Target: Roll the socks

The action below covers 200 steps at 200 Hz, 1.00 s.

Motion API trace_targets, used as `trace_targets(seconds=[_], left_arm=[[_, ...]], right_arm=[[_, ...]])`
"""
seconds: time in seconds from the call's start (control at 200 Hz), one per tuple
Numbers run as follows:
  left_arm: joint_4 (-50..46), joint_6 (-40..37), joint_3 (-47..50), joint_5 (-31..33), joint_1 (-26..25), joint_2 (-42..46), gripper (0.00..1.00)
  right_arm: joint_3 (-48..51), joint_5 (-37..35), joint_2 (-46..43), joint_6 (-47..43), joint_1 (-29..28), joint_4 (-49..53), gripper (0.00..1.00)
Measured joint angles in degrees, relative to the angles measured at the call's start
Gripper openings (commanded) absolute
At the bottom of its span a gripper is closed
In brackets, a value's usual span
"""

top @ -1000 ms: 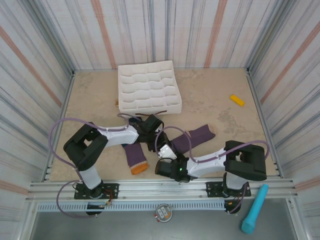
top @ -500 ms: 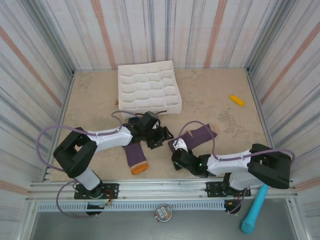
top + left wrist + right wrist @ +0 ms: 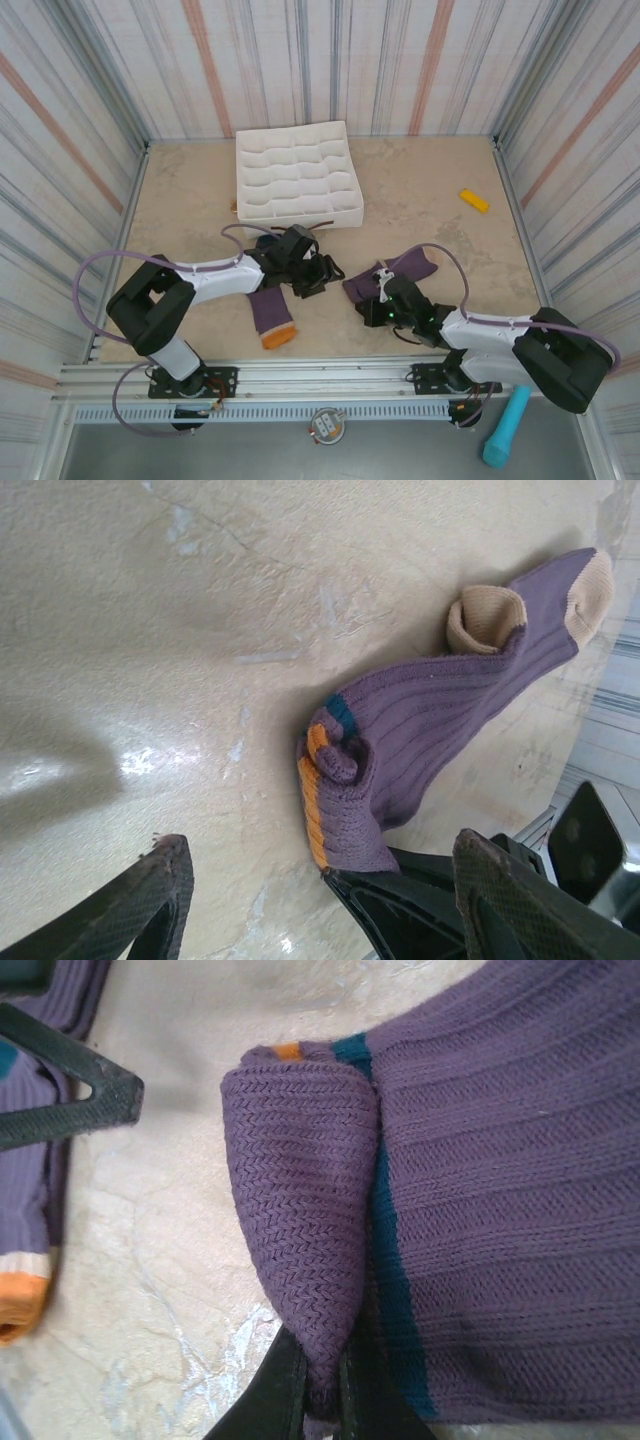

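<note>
Item, pinched sock (image 3: 500, 1210): I am seeing it lying on the surface (image 3: 150, 630), one end folded over into a small purple lobe, with an orange and teal edge showing beside the fold.

Right hand (image 3: 322, 1365): closed tight on the tip of that lobe, knit caught between its fingers. The rest of the sock is running away ahead of this hand and off to its right, the long axis leading from the pinch out to the pale far end. I am judging that the roll is having to travel along that axis, away from the right hand.

Left hand (image 3: 322, 845): fingers standing wide apart, gripping nothing. The folded end is lying just ahead of it, touching neither finger. The right hand is the nearer, being on the sock itself.

Second sock (image 3: 268, 312): lying flat behind the left hand, orange toe toward the arm bases, apart from the first.

Uncertain: I am not making out how many turns the lobe holds. The right hand's pads are buried in knit. The second sock's far end is passing under the left arm.
</note>
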<state>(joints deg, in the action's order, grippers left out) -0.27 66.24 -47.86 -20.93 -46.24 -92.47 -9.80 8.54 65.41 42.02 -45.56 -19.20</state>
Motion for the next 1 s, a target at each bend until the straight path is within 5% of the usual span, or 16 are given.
trace_targets(seconds=[0.426, 1.002], left_arm=[[1.9, -1.3, 0.0, 2.6, -3.4, -2.0, 0.63], [6.7, -3.0, -0.8, 3.1, -5.3, -7.2, 0.52]], right_arm=[[1.0, 20.7, -0.9, 4.1, 19.3, 3.9, 0.00], [-4.5, 34.9, 14.3, 4.9, 24.6, 0.3, 0.00]])
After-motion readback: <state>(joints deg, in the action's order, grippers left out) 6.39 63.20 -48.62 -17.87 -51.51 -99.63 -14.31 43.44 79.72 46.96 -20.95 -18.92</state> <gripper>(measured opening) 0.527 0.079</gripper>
